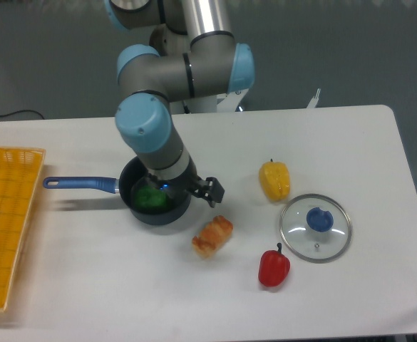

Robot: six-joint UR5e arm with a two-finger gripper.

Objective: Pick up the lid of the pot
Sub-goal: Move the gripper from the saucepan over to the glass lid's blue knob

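The arm [164,128] leans over the dark pan [128,205], so a sideways move begun too low could catch the pan's rim and drag it along; its blue handle [80,183] juts out and would swing with it. The clear pot lid [302,243] lies flat on the white table [122,285], well apart from the pan, toward the right of the view; fingers closing on its smooth glass would likely slide off or push it away. The gripper [193,191] is above the pan, dark against dark, so I can't fairly tell how wide it stands or whether it has hold of anything; should it have caught something, the lid grasp would be spoiled. A low path could also knock the yellow pepper [274,181], the brown item [212,236] or the red pepper [274,268]; lastly, the blue knob [320,219] is small and rounded, so an off-centre pinch may slip or tip the lid.
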